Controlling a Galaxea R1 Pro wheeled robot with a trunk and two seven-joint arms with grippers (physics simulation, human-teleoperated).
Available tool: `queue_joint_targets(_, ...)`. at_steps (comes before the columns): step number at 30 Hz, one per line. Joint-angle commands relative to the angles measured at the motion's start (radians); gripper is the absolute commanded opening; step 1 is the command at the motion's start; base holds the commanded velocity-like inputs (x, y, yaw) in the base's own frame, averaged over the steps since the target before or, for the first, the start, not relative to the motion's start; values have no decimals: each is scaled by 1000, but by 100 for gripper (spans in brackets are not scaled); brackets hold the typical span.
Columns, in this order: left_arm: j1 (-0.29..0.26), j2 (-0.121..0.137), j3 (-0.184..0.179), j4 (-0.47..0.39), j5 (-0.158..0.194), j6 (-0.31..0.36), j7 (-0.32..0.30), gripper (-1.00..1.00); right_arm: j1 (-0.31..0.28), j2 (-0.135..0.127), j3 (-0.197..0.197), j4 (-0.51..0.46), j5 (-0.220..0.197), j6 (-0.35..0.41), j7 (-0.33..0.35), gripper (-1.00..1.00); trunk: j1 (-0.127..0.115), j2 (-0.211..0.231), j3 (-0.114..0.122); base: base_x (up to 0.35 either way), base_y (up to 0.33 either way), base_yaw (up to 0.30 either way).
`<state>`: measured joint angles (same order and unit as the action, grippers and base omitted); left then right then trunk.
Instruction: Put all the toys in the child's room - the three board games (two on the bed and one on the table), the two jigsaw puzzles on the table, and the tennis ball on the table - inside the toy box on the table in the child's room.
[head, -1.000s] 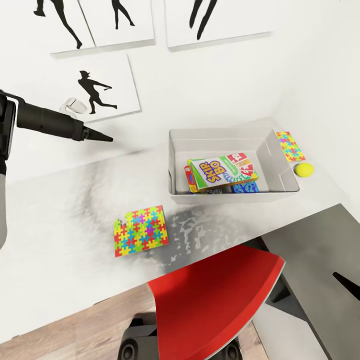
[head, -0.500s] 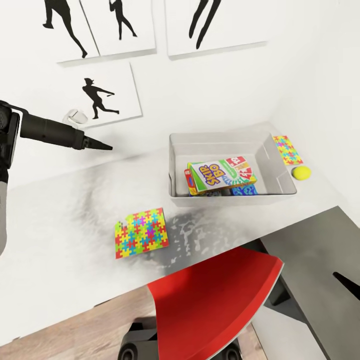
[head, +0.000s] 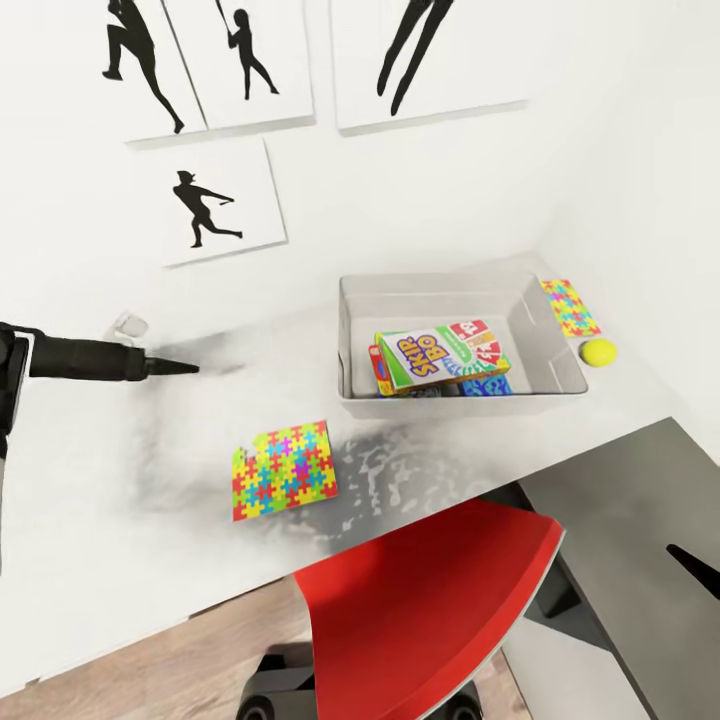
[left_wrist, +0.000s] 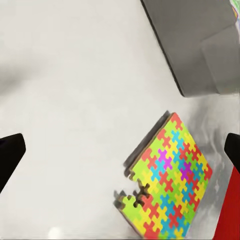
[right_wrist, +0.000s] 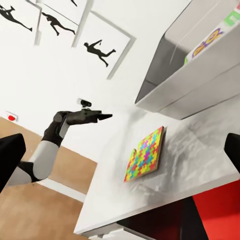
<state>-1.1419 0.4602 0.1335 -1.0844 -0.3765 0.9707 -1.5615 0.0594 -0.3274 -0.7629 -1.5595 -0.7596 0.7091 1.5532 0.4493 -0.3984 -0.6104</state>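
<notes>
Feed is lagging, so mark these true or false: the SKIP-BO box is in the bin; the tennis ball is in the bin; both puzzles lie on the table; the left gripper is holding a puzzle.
1. The SKIP-BO box is in the toy box. True.
2. The tennis ball is in the toy box. False: it lies on the table beside the box.
3. Both jigsaw puzzles lie on the table. True.
4. The left gripper holds a puzzle. False: it is empty, above the table.
</notes>
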Motion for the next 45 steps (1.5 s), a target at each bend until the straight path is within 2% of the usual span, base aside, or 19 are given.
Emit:
queue_joint_targets(1, 39, 1, 51, -2, -10, -14, -9, 100, 0, 0, 0, -1, -3, 10, 1, 100, 1, -2, 1, 0, 0, 0)
queue_joint_targets(2, 57, 2, 77, -3, -10, -26, -9, 100, 0, 0, 0, -1, -3, 10, 1, 100, 1, -2, 2, 0, 0, 0)
queue_joint_targets(3, 93, 3, 129, -4, -9, -44, -9, 100, 0, 0, 0, -1, -3, 10, 1, 100, 1, -2, 4, 0, 0, 0)
queue_joint_targets(4, 111, 3, 155, -4, -9, -52, -9, 100, 0, 0, 0, -1, -3, 10, 1, 100, 1, -2, 5, 0, 0, 0)
queue_joint_targets(5, 147, 3, 204, -6, -8, -63, -9, 100, 0, 0, 0, -1, -3, 10, 1, 100, 1, -2, 7, 0, 0, 0)
queue_joint_targets(7, 198, 2, 264, -10, -8, -72, -9, 100, 0, 1, 0, -1, -3, 10, 1, 100, 1, -2, 10, 0, 0, 0)
queue_joint_targets(10, 261, 3, 330, -15, 0, -79, -9, 100, 0, 1, 0, -1, -3, 9, 0, 100, 1, -2, 15, 0, 0, 0)
queue_joint_targets(14, 317, 2, 391, -15, 30, -80, -9, 100, 0, 1, 0, -1, -3, -4, -1, 100, 1, -2, 22, 0, 0, 0)
queue_joint_targets(17, 368, -2, 438, -15, 78, -78, -9, 100, 0, 1, 0, -1, -3, -14, -1, 100, 1, -2, 27, 0, 0, 0)
queue_joint_targets(19, 408, -3, 468, -16, 131, -76, -9, 100, 0, 1, 0, -1, -3, -17, 0, 100, 1, -2, 30, 0, 0, 0)
queue_joint_targets(20, 436, -4, 485, -16, 173, -76, -9, 100, 0, 1, 0, -1, -3, -18, 0, 100, 1, -2, 32, 0, 0, 0)
queue_joint_targets(21, 450, -3, 492, -16, 196, -76, -9, 100, 0, 1, 0, -1, -3, -19, 0, 100, 1, -2, 33, 0, 0, 0)
queue_joint_targets(22, 479, -3, 503, -16, 243, -77, -9, 100, 0, 1, 0, -1, -3, -20, -1, 100, 1, -2, 35, 0, 0, 0)
queue_joint_targets(23, 494, -2, 507, -16, 267, -78, -9, 100, 0, 1, 0, -1, -3, -20, -1, 100, 1, -2, 37, 0, 0, 0)
queue_joint_targets(24, 521, -1, 513, -16, 311, -79, -9, 100, 0, 1, 0, -1, -3, -21, -1, 100, 1, -2, 38, 0, 0, 0)
queue_joint_targets(27, 564, 0, 518, -21, 375, -80, -9, 100, 0, 1, 0, -1, -2, -21, -1, 100, 1, -2, 43, 0, 0, 0)
queue_joint_targets(29, 580, 1, 521, -27, 399, -80, -9, 100, 1, 1, 0, -1, -2, -22, -1, 100, 1, -2, 46, 0, 0, 0)
queue_joint_targets(35, 595, 3, 522, -40, 420, -79, -9, 100, 1, 9, 0, -1, -1, -23, -1, 100, 1, -2, 56, 0, 0, 0)
queue_joint_targets(45, 599, 3, 522, -43, 424, -81, -9, 100, 1, 14, 0, -2, -1, -23, -1, 100, 1, -2, 73, 0, 0, 0)
